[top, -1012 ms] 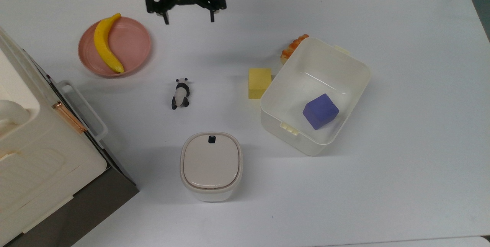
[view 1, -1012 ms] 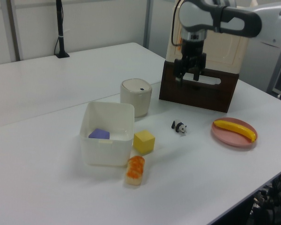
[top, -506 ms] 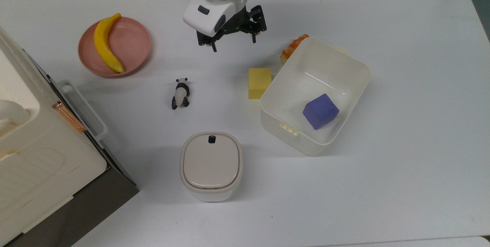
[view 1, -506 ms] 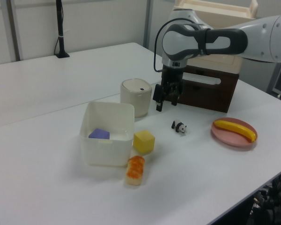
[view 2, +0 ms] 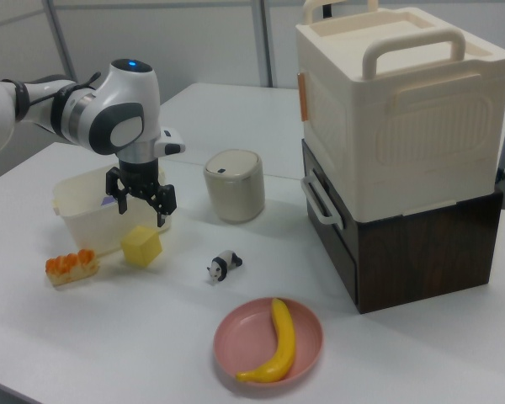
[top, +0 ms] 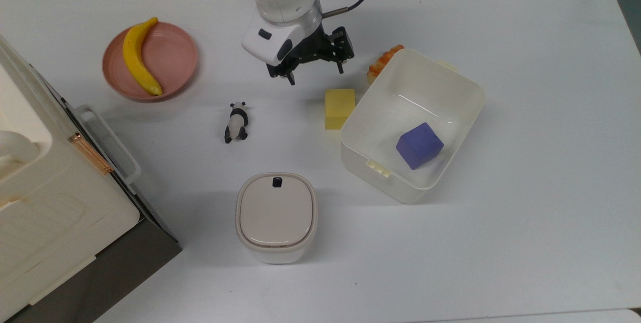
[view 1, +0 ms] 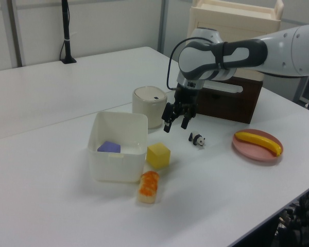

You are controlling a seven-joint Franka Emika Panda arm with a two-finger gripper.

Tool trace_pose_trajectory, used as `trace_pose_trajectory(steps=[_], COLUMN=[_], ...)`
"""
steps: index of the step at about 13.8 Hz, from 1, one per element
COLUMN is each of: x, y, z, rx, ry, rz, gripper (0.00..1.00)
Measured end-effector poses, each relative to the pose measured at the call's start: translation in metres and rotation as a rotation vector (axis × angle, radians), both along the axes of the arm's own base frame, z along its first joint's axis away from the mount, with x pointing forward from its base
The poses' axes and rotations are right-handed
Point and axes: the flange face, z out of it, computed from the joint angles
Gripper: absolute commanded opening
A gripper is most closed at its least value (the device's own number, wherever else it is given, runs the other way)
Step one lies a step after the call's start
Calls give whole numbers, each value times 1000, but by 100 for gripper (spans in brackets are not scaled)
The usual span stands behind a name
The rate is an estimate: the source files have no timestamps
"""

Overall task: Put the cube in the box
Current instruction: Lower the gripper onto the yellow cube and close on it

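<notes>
Now the cube [top: 339,108] sits on the worktop [top: 526,243] just below my pincer [top: 315,74] in the top view, close but not yet under it, with one side almost against the outer wall of the box [top: 468,117]. My pincer hangs above the worktop with its two fingers spread apart and nothing between them. The box lies beyond the cube from my pincer, toward the top view's right, and a purple cube [top: 419,145] already rests inside it. I judge the step in hand to be the approach, with the grasp not yet made. Because the cube stands so near the box wall, one finger may strike the rim or wedge between wall and cube as I come down, and that could shove the box or tip the cube. A pastry-like orange piece [top: 383,62] lies to my pincer's right in the top view, beside the box's far corner, and a wide finger could brush it. The panda figure [top: 236,122] lies to the other side, well apart from my path.
</notes>
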Motion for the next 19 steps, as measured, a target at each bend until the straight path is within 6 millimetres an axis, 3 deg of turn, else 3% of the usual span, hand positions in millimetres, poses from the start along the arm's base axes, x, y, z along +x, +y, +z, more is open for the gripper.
trace_pose_trajectory(steps=[4,10,15,17,18,19], x=[0,8,11,14,16,17], y=[-5,-3,27,40,43,44], z=[-8,-37,-69,-82,-88,-92], rx=[19,80,68,59,55,52], ry=[6,-18,-9,-24,-31,-34], rz=[23,-13,23,28,25,23], gripper=[100,100,100,72,48,14])
